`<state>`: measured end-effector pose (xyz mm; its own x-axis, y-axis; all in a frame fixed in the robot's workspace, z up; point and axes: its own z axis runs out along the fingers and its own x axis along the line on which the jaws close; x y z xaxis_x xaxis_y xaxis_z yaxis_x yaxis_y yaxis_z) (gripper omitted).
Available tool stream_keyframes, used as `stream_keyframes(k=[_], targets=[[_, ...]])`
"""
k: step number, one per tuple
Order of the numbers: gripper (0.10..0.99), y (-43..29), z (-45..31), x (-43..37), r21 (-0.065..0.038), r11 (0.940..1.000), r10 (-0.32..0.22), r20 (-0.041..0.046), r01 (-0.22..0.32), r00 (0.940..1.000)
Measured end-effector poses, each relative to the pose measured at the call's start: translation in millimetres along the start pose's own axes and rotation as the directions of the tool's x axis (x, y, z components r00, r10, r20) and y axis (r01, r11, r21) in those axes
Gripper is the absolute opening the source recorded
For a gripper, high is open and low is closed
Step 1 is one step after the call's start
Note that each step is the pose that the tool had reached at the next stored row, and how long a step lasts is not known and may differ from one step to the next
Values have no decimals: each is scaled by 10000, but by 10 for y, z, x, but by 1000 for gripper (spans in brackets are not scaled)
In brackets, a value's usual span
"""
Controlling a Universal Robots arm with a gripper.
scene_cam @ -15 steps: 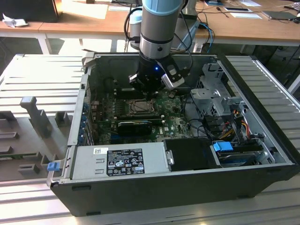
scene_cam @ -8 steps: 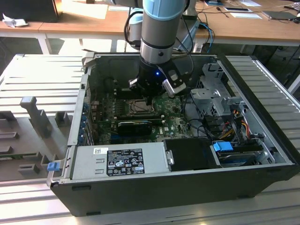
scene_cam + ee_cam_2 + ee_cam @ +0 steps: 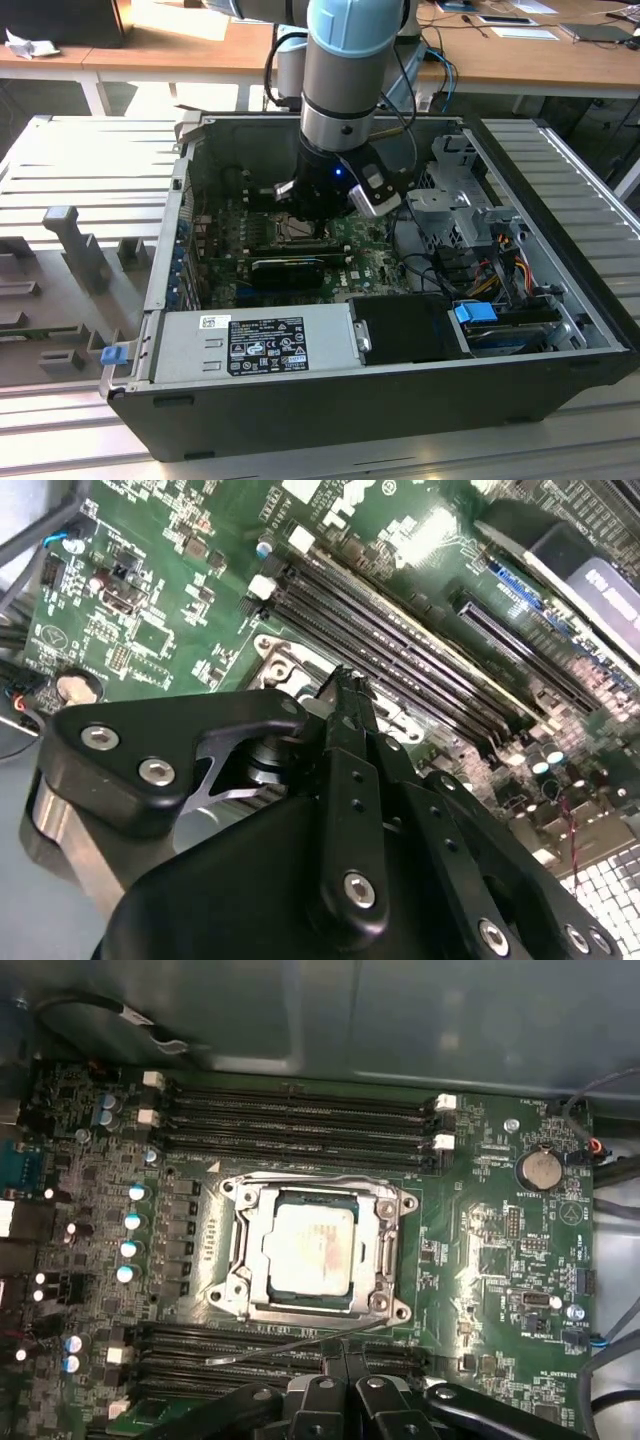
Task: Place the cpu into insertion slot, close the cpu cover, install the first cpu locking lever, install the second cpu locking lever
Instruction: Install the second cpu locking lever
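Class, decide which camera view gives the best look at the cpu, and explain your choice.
The first wrist view: the cpu lies face-on, its whole pale top visible inside the cpu cover frame. In the exterior view the arm hides most of that spot; in the second wrist view the gripper blocks it.

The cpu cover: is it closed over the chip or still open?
Closed: the cpu cover lies flat around the cpu, whose top shows through its window.

The chip [image 3: 312, 1248] sits open from above, but long black slots [image 3: 300, 1120] crowd two sides — and a thin metal rod [image 3: 300, 1343] (sticking out) crosses near the gripper [image 3: 345, 1365].
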<state>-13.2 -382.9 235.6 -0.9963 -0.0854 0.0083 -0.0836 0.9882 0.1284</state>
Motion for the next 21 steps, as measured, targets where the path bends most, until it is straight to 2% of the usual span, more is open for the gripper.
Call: stream_keyframes(k=[2, 4, 6, 10, 11, 13, 15, 21], targets=[[106, 4, 2, 41, -73, 10000, -2, 8, 3, 10000], [106, 14, 5, 170, -101, 9999, -2, 10, 3, 10000], [106, 15, 19, 202, -100, 9999, -18, 5, 18, 10000], [106, 9, 104, 226, -100, 9999, -134, -26, 134, 9999], [106, 8, 135, 275, -128, 9998, -144, -26, 144, 9999], [106, -19, 144, 350, -300, 9994, -156, -9, 156, 9999], [106, -48, 155, 384, -382, 9985, -386, -28, 385, 9993], [106, -77, 188, 502, -629, 9968, -498, -11, 496, 9988]])
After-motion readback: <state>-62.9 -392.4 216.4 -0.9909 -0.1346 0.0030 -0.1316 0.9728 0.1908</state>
